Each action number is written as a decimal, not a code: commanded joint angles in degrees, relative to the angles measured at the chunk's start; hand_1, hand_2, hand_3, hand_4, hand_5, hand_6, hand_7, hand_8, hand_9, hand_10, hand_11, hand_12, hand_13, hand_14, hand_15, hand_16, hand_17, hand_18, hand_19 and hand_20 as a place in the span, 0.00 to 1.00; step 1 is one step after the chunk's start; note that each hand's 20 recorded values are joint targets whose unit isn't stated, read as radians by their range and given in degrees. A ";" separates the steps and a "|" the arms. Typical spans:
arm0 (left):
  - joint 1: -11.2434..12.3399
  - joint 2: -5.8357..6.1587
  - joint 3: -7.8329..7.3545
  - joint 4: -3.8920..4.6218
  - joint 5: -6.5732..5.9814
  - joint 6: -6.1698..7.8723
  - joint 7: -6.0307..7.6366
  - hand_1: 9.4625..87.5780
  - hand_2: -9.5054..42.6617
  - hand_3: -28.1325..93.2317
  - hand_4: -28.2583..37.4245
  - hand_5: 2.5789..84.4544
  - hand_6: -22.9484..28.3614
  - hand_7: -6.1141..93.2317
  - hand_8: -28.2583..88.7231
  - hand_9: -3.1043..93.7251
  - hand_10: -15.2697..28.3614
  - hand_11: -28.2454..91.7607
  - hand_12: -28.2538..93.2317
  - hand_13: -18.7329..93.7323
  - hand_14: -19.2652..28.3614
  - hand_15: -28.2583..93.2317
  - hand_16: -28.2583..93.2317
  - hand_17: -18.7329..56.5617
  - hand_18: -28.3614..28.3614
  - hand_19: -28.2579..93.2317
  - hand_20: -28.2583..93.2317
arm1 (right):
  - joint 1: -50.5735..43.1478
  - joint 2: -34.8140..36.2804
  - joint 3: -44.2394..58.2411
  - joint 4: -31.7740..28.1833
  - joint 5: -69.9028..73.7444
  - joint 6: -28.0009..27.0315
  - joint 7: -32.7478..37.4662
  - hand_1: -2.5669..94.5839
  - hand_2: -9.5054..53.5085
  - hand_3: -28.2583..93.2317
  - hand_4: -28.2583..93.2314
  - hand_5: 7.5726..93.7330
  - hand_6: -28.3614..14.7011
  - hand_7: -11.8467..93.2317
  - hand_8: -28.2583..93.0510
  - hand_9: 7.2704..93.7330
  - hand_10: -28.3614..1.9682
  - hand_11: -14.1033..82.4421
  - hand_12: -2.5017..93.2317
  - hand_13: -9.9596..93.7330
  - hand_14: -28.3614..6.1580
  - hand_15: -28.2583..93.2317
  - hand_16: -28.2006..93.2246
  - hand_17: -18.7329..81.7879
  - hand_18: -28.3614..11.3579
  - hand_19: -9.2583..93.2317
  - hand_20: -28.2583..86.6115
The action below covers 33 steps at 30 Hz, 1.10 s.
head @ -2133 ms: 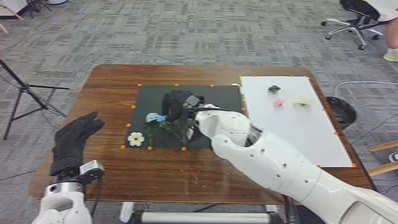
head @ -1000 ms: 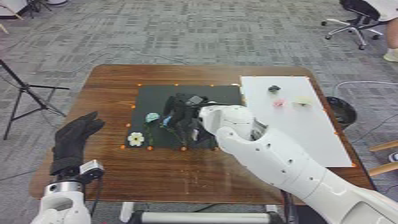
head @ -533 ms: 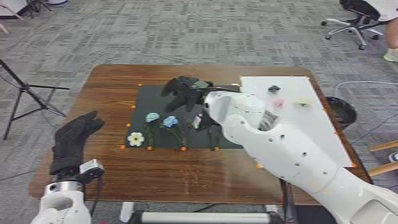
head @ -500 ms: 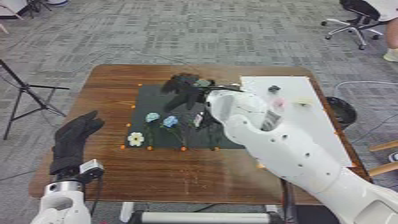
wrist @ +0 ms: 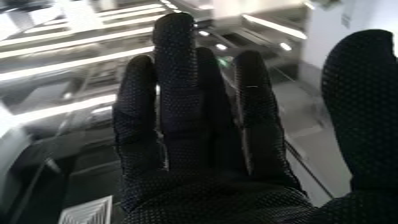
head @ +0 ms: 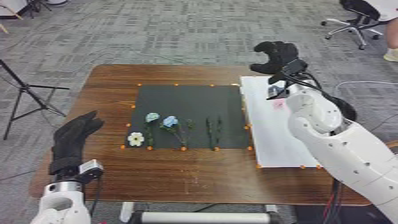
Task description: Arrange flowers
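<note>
Head view, from the left: a tripod (head: 27, 87) stands on the floor beside the table (head: 187, 177). Next comes the left hand (head: 71, 140), over the table's left side, its fingers straight, close together and pointing away from the robot.

On the dark mat (head: 182, 97), edged with orange dots (head: 250, 148), the flowers sit toward the near side. The white flower (head: 135, 139) lies at the near left corner. Just beside it, a bit farther from the robot, is a pale blue flower (head: 152, 116) on a green stem, then a deeper blue flower (head: 170, 121) with its own stem. A green sprig (head: 189, 123) comes next, then two thin green stems (head: 210, 132), side by side and apart.

Right of the mat is the white sheet (head: 289, 147), with a pink flower (head: 278, 103) on it, near the right arm. The right hand (head: 282, 59) is raised at the table's far right corner. In the right wrist view, the right hand (wrist: 209, 192) has straight fingers, slightly spread, the thumb well apart from them.
</note>
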 commanded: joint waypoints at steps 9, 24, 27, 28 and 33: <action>0.91 -0.62 -0.56 -0.71 0.44 0.47 0.46 0.22 0.12 0.82 0.09 0.62 0.47 0.23 0.17 0.61 0.67 0.42 0.35 0.59 0.77 0.38 0.25 0.39 0.70 0.29 0.41 | -10.46 3.03 9.51 1.63 -1.71 -10.55 -2.73 0.41 0.00 0.80 0.07 0.56 0.66 0.31 0.16 0.65 0.49 0.30 0.23 0.72 0.48 0.56 0.48 0.48 0.21 0.72 0.71; 0.93 -0.89 -0.35 -0.69 0.78 -0.30 -0.22 0.22 0.12 0.82 0.09 0.62 0.47 0.23 0.18 0.61 0.67 0.42 0.35 0.59 0.77 0.38 0.25 0.39 0.70 0.29 0.41 | -13.79 2.22 9.36 3.62 -6.61 -15.61 -3.45 0.52 0.00 0.81 0.06 0.58 0.72 0.34 0.15 0.67 0.53 0.31 0.22 0.74 0.53 0.57 0.50 0.50 0.23 0.73 0.72; 0.99 -0.94 -0.38 -0.76 0.75 -0.29 -0.33 0.22 0.12 0.82 0.08 0.62 0.47 0.23 0.18 0.61 0.67 0.42 0.35 0.59 0.77 0.38 0.25 0.39 0.70 0.29 0.41 | -13.97 2.14 8.56 4.41 -7.01 -14.71 -3.75 0.59 0.00 0.77 0.05 0.59 0.73 0.35 0.23 0.69 0.56 0.32 0.23 0.76 0.60 0.53 0.58 0.51 0.24 0.74 0.73; 1.00 -0.94 -0.33 -0.74 0.69 -0.25 -0.31 0.22 0.12 0.82 0.08 0.62 0.47 0.23 0.18 0.61 0.67 0.42 0.35 0.59 0.77 0.38 0.25 0.39 0.70 0.29 0.40 | -13.83 2.26 7.85 4.83 -7.23 -13.12 -3.75 0.61 0.00 0.76 0.05 0.60 0.73 0.36 0.25 0.71 0.57 0.30 0.26 0.77 0.62 0.52 0.60 0.51 0.24 0.74 0.73; 1.15 -0.80 -0.50 -0.91 0.62 -0.13 -0.29 0.22 0.12 0.82 0.09 0.62 0.47 0.23 0.18 0.61 0.67 0.42 0.35 0.59 0.77 0.38 0.25 0.39 0.70 0.29 0.40 | -11.71 3.08 4.51 6.43 -5.51 -3.87 -3.91 0.68 0.00 0.69 0.08 0.71 0.73 0.37 0.28 0.86 0.63 0.21 0.38 0.82 0.63 0.53 0.61 0.55 0.25 0.76 0.75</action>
